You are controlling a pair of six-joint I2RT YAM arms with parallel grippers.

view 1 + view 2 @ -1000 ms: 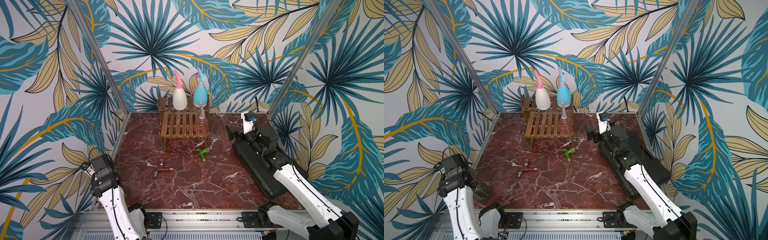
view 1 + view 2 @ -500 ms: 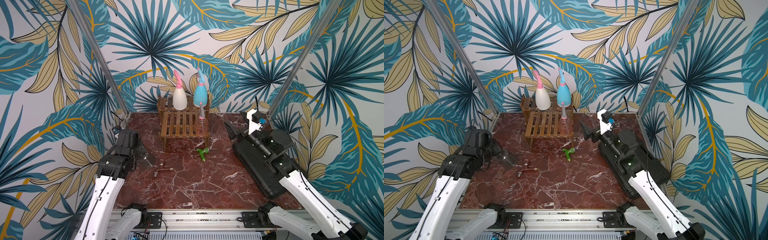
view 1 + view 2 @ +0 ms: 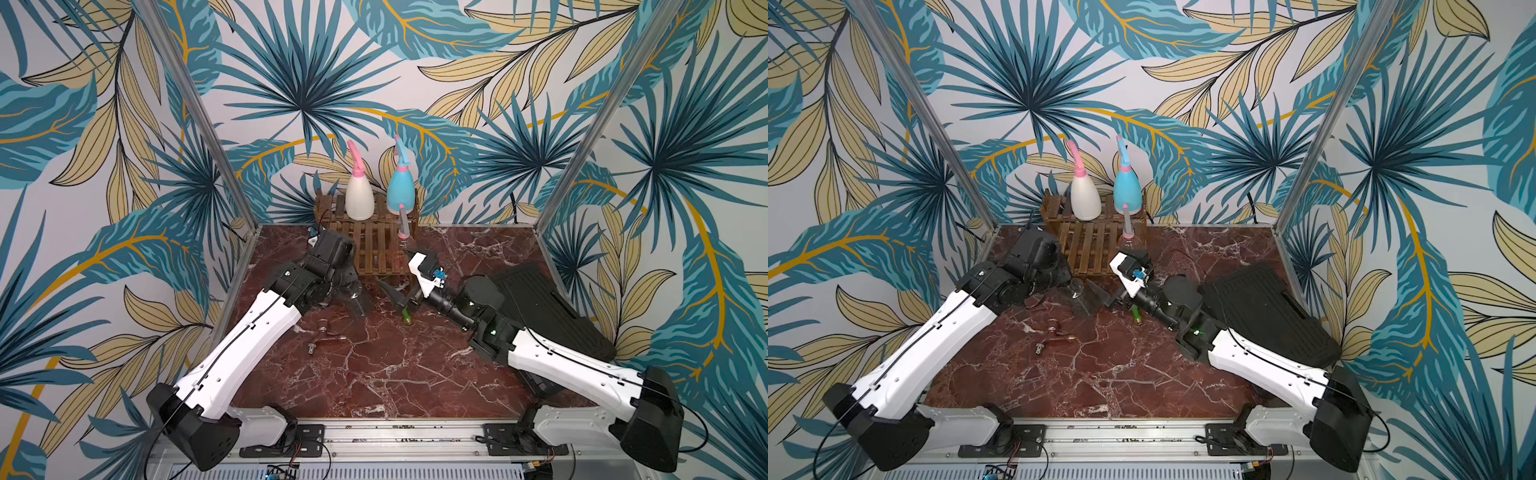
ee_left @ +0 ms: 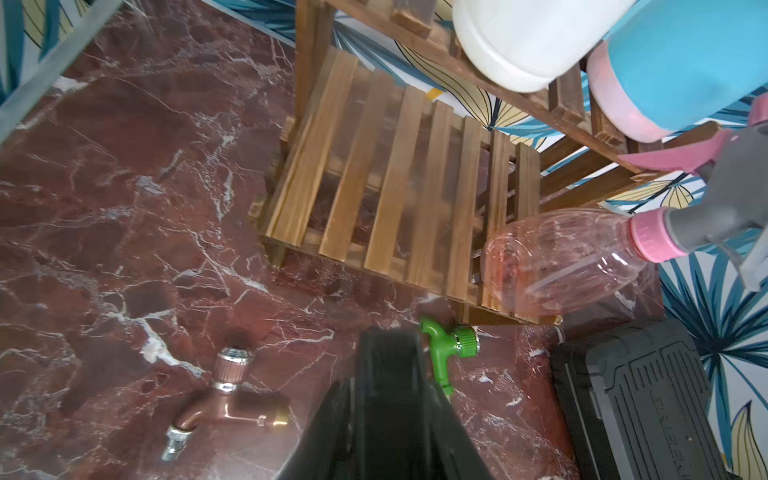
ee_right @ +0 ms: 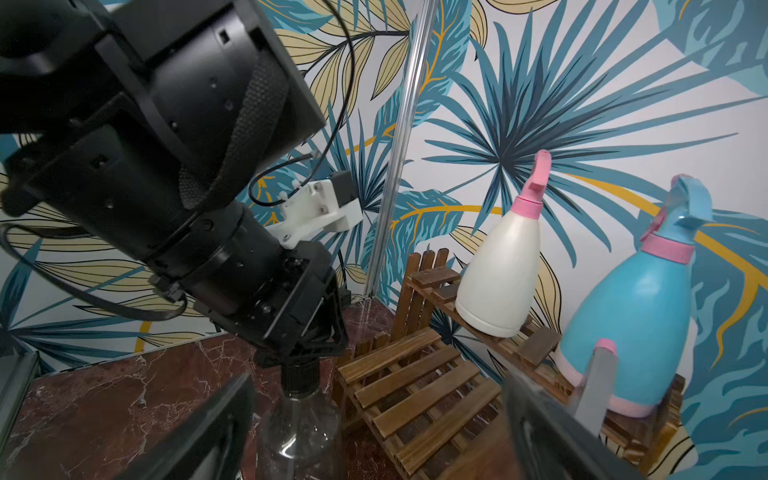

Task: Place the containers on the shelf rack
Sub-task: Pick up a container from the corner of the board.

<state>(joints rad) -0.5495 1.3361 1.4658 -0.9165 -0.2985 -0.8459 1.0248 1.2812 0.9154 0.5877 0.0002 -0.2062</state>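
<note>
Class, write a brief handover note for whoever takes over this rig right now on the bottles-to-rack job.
Left gripper: shut on the clear black-trigger bottle, at its neck, in front of the shelf rack.
Right gripper: open, empty, beside that bottle.
Done: cream-white bottle and light blue bottle on the upper tier; clear pinkish bottle on the lower tier's end.
To do: set the held bottle on the lower tier.

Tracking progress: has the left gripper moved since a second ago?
Yes. The left gripper swung forward and inward, ending beside the wooden rack's front-left corner.
</note>
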